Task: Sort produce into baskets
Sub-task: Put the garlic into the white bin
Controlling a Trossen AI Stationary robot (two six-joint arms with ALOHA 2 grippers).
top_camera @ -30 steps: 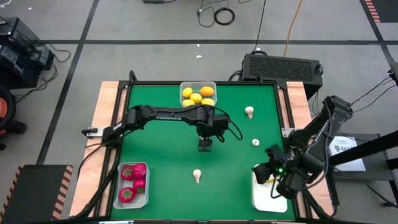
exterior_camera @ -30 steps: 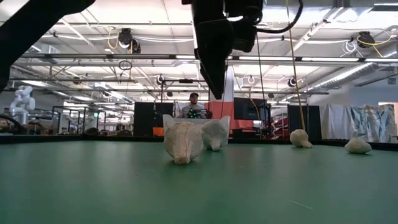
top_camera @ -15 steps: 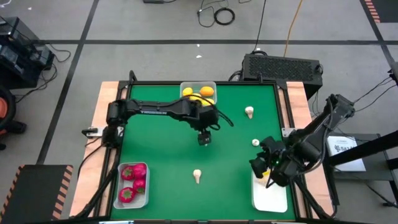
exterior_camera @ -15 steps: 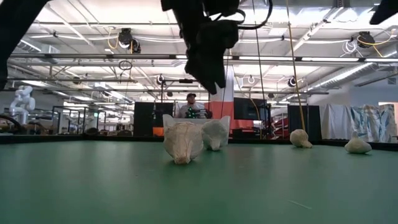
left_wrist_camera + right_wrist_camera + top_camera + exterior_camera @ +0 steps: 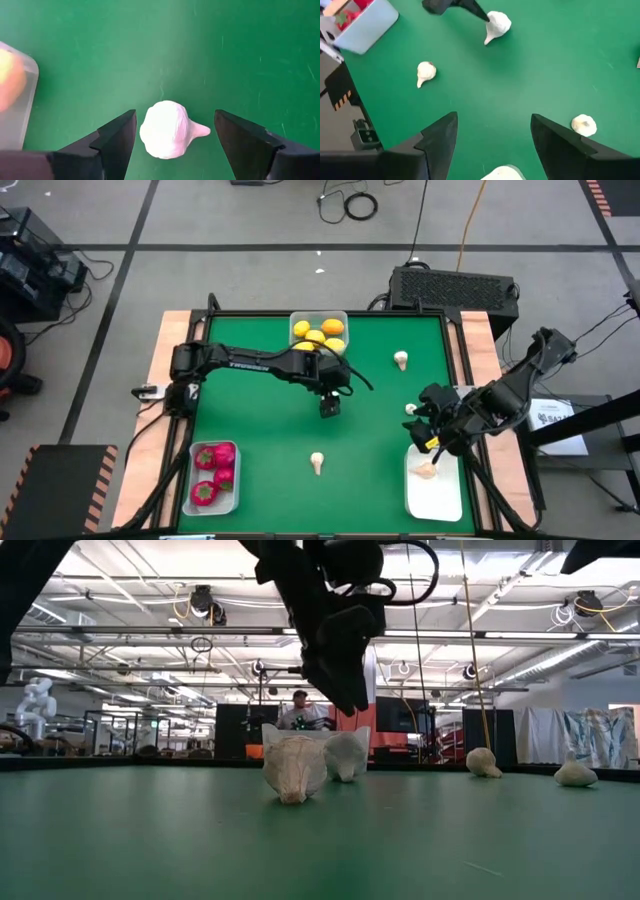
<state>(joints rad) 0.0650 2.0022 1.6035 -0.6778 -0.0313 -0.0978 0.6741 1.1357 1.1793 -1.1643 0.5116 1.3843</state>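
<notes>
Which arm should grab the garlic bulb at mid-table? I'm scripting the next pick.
Left. The left gripper hangs open straddling that garlic bulb; the right gripper is open by the right-side basket.

From my seat I saw a black vented box (image 5: 453,286) at upper right, beyond the table's far edge. A coiled black cable (image 5: 360,206) lay at top centre. In the low view a person (image 5: 299,712) sat mid-frame.
</notes>
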